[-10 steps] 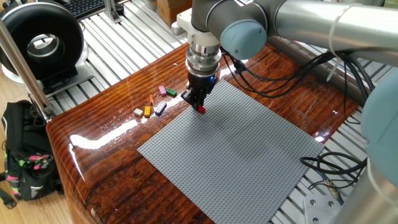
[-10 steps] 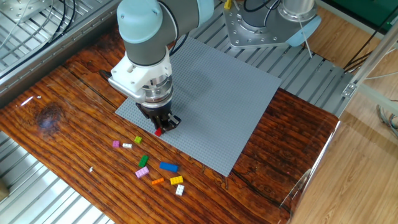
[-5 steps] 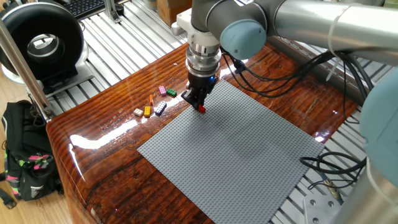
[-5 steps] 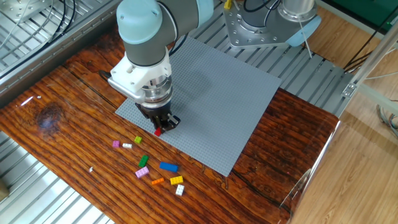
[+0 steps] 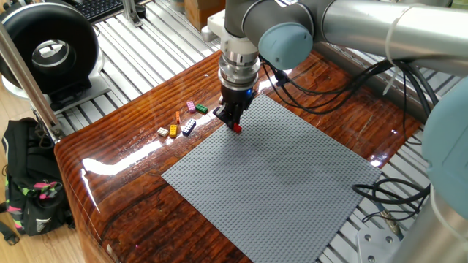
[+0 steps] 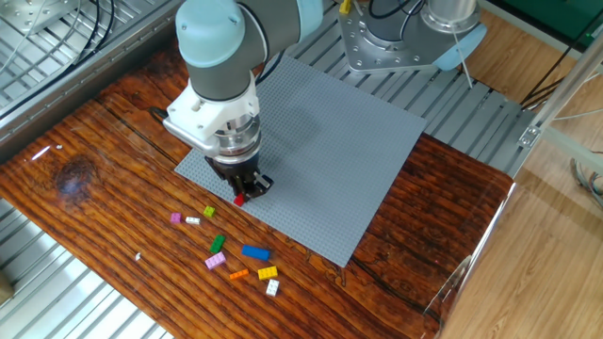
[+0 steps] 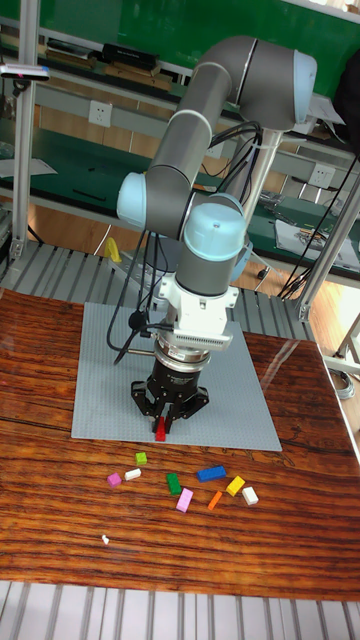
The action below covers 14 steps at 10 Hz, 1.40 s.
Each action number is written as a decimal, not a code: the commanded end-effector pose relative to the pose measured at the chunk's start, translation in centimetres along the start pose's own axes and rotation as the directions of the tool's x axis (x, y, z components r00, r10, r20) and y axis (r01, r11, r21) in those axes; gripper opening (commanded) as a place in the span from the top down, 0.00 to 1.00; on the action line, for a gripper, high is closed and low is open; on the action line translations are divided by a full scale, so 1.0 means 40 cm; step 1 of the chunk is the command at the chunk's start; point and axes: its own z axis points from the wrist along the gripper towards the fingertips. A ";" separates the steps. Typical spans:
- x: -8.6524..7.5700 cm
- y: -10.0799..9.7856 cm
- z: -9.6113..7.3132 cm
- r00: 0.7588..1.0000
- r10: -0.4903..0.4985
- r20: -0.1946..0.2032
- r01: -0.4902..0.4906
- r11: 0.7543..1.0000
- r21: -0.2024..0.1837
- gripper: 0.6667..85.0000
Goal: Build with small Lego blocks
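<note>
My gripper (image 5: 235, 126) (image 6: 240, 197) (image 7: 161, 430) points straight down over the near edge of the grey baseplate (image 5: 278, 175) (image 6: 330, 141) (image 7: 100, 340), shut on a small red Lego block (image 5: 237, 128) (image 6: 239, 200) (image 7: 160, 433) that sits at or just above the plate's studs. The other small Lego blocks lie loose on the wood beside the plate: blue (image 6: 254, 252) (image 7: 210, 473), green (image 6: 218, 244) (image 7: 173, 483), pink (image 6: 216, 261) (image 7: 185, 499), yellow (image 6: 268, 273) (image 7: 235, 486), orange (image 6: 238, 275), white (image 6: 271, 288) (image 7: 249, 495). In one fixed view they form a cluster (image 5: 183, 124).
The glossy wooden tabletop (image 6: 94, 188) ends in a metal slatted frame (image 5: 146, 44). A black round device (image 5: 51, 51) and a backpack (image 5: 29, 183) sit off the table's left. Cables (image 5: 387, 197) trail at the right edge.
</note>
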 end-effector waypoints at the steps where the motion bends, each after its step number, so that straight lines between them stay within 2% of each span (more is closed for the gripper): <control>1: 0.002 0.010 -0.004 1.000 -0.010 -0.006 0.010 1.000 -0.024 0.98; 3: 0.002 -0.011 -0.014 0.999 -0.033 -0.025 0.033 0.999 -0.029 0.98; 6: -0.021 -0.025 -0.019 1.000 -0.004 0.001 0.003 1.000 0.014 0.98; 7: -0.023 -0.003 -0.026 1.000 0.011 -0.001 -0.011 1.000 -0.013 0.98; 9: -0.034 0.005 -0.025 1.000 0.016 0.000 -0.016 1.000 -0.013 0.98; 12: -0.025 -0.005 -0.003 1.000 0.012 0.001 -0.012 1.000 -0.005 0.98; 14: -0.014 -0.010 -0.004 1.000 0.014 -0.010 -0.014 1.000 -0.001 0.98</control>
